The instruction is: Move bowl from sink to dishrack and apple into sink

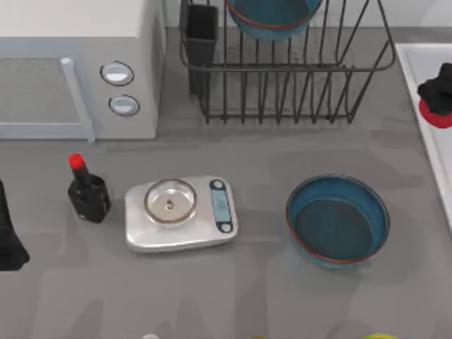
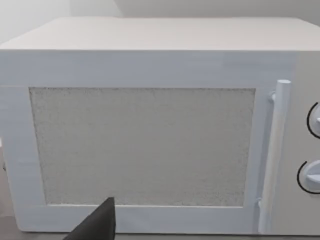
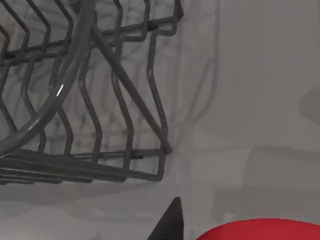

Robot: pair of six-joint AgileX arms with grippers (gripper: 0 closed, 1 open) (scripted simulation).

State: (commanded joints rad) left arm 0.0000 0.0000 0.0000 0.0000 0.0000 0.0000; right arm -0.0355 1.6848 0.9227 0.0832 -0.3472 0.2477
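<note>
Top view, scene: my right gripper (image 1: 439,97) hangs over the sink (image 1: 417,63) at the table's right edge, with the apple (image 1: 438,116) red beneath its dark fingers.
Right gripper: it appears closed on the apple, though I cannot see the finger contact plainly; the right wrist view shows one dark fingertip (image 3: 170,222) just beside the red fruit (image 3: 260,231).
Apple: held over the basin, which I judge is the drop point for this half of the job (not yet resting on the sink floor, as far as I can tell).
Bowl: one teal bowl (image 1: 272,15) stands tilted among the bars of the dishrack (image 1: 282,78), propped there so the wires hold it on edge.
Second bowl: a lookalike (image 1: 337,220) sits upright on the table, well apart from the rack.
Left gripper: parked at the table's left edge (image 1: 7,233), facing the microwave (image 2: 150,140); I cannot tell whether its fingers are apart.
Bystanders: a kitchen scale (image 1: 181,213) and a black bottle (image 1: 86,191) stand between, clear of the work.
</note>
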